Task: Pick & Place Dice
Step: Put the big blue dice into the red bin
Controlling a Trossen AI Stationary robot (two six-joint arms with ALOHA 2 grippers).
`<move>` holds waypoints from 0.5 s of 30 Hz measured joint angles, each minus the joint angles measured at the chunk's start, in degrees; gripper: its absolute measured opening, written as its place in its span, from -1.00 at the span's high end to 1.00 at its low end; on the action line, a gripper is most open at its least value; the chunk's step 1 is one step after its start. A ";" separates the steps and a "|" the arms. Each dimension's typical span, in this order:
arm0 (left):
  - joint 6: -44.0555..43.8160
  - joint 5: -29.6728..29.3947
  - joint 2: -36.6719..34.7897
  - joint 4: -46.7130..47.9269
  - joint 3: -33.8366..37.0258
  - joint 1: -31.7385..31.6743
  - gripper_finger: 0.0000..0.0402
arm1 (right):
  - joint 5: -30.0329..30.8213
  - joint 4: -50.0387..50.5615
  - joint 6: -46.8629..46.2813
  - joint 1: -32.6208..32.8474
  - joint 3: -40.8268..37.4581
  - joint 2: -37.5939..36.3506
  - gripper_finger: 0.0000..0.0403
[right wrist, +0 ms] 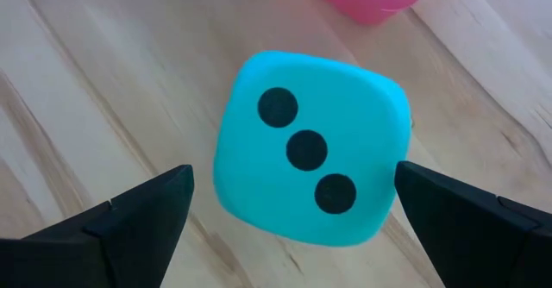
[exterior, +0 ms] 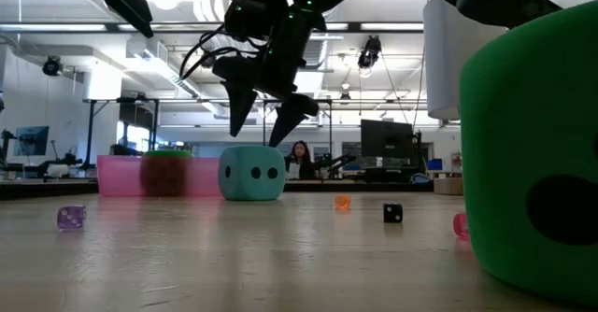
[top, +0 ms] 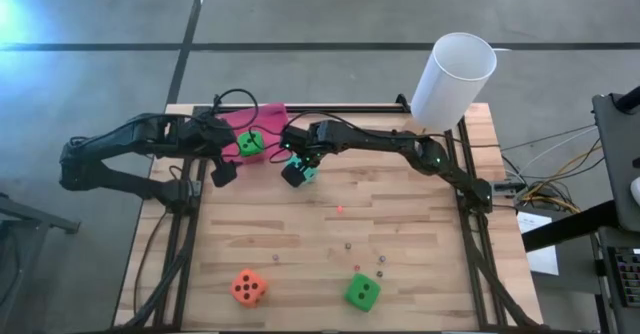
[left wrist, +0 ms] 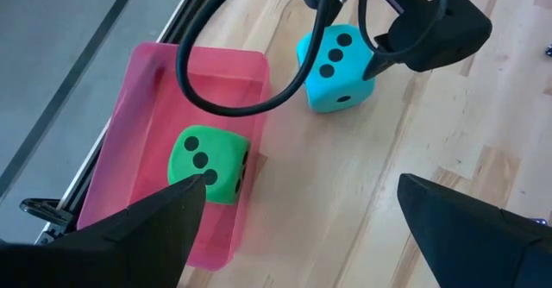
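Hanging right over the teal die (right wrist: 309, 150), the right gripper (exterior: 264, 116) has its two dark fingers spread wide, one on each side of the cube, and it is not squeezing it. The teal die sits on the wooden table (top: 420, 234) just under those fingers, with three black dots facing up. Close beside this gripper is a pink tray (left wrist: 172, 90), and a green die (left wrist: 207, 163) lies inside it. The left gripper (top: 222, 159) hangs near the tray, above that green die, and its fingers are spread apart too, with nothing in them. Farther from both grippers, near the other edge of the table, an orange die (top: 248, 287) and a second green die (top: 362, 292) rest well apart from each other. A few tiny dice (top: 347, 244) lie between those two and the grippers. A tall white cup (top: 452, 80) stands at the table corner behind the right arm.
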State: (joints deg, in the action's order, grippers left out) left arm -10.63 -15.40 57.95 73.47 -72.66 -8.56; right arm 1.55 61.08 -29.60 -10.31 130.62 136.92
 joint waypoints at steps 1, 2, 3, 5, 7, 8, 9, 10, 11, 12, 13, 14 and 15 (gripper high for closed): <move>0.02 0.00 0.00 0.00 0.00 -0.02 -0.93 | 0.02 0.02 0.02 -0.04 0.12 0.00 -0.99; 0.02 -0.02 0.00 0.00 0.00 0.00 -0.93 | 0.02 0.04 0.04 -0.09 0.21 0.00 -0.99; 0.02 -0.02 0.00 0.00 0.00 -0.02 -0.93 | 0.04 0.04 0.04 -0.11 0.25 0.00 -0.99; 0.06 -0.02 0.00 0.00 0.00 -0.02 -0.93 | 0.10 0.13 0.18 -0.19 0.25 0.00 -0.99; 0.15 -0.02 0.02 0.00 0.00 -0.02 -0.92 | 0.13 0.36 0.21 -0.22 0.25 0.00 -0.99; 0.15 -0.02 0.02 0.00 0.00 -0.02 -0.92 | 0.20 0.39 0.21 -0.22 0.25 0.00 -0.99; 0.15 -0.02 0.00 0.00 0.00 -0.02 -0.91 | 0.39 0.42 0.20 -0.22 0.25 0.00 -0.99; 0.15 -0.02 0.02 0.00 0.00 -0.02 -0.91 | 0.50 0.39 0.19 -0.22 0.25 0.00 -0.99; 0.15 -0.01 0.00 0.00 0.00 0.00 -0.91 | 0.73 0.39 0.19 -0.22 0.25 0.00 -0.99; 0.15 -0.02 0.00 0.01 0.00 -0.02 -0.91 | 0.87 0.39 0.17 -0.22 0.21 0.00 -0.99; 0.14 0.00 0.01 0.00 -0.01 -0.02 -0.91 | 0.98 0.43 0.19 -0.22 0.16 0.00 -0.99; 0.15 -0.02 0.00 0.00 0.00 -0.02 -0.92 | 1.02 0.42 0.19 -0.22 0.12 0.00 -0.99; 0.15 -0.02 0.00 0.00 0.00 -0.02 -0.92 | 1.02 0.42 0.18 -0.22 0.09 0.00 -0.99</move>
State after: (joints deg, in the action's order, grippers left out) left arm -10.48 -15.42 57.95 73.47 -72.66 -8.58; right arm 2.57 61.49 -29.42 -10.52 130.70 136.92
